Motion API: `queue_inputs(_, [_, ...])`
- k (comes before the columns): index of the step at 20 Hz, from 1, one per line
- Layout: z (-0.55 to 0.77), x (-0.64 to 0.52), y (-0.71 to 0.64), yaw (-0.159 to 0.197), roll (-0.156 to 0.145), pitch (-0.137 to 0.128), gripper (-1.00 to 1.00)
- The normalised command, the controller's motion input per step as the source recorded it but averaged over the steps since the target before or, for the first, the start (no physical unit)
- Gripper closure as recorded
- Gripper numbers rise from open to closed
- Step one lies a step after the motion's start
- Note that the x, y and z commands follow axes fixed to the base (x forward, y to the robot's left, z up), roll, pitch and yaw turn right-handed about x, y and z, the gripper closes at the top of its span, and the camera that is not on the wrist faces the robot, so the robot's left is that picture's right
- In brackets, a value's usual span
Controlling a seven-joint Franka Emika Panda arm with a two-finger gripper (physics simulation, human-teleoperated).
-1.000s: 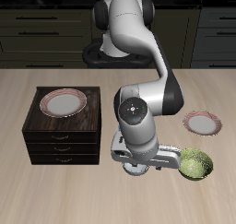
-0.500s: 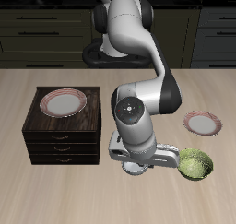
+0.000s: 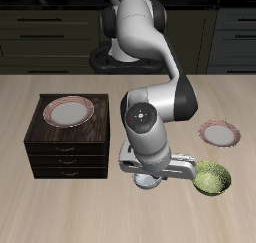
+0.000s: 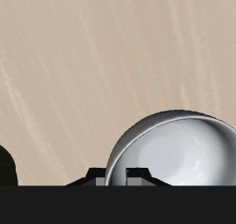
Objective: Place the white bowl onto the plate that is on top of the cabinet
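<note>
The white bowl [image 4: 175, 149] fills the lower right of the wrist view at close range, resting on the wooden table. In the exterior view only a sliver of the white bowl [image 3: 147, 181] shows under the hand, near the table's front edge. My gripper [image 4: 113, 175] straddles the bowl's rim, one finger inside and one outside, the jaws narrow and shut on it. The gripper [image 3: 150, 174] hangs low over the table beside the cabinet [image 3: 66, 142]. The plate [image 3: 68, 111] with its reddish-pink rim lies on top of the cabinet, with nothing on it.
A green bowl [image 3: 212, 177] stands close beside the hand, near the front edge. A second pink-rimmed plate [image 3: 220, 134] lies on the table behind it. A dark rounded shape [image 4: 5, 165] shows at the edge of the wrist view.
The arm sank slightly over the bowl a second ago and has stayed nearly still since. The bowl has not left the table.
</note>
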Motion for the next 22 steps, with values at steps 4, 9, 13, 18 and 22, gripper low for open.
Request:
queue_inputs(4, [0.13,-0.11,0.03,0.009,0.015,-0.023,1.0])
queue_inputs(9, [0.36,-0.17,-0.01,0.033,0.009,-0.052,1.0])
queue_inputs(13, [0.38,-0.19,-0.11,0.016,0.001,-0.053,1.0])
queue_inputs(18, [0.39,-0.15,-0.17,0.035,-0.022,-0.052,1.0])
queue_inputs(22, [0.52,-0.2,-0.23,0.017,-0.017,-0.065,1.0])
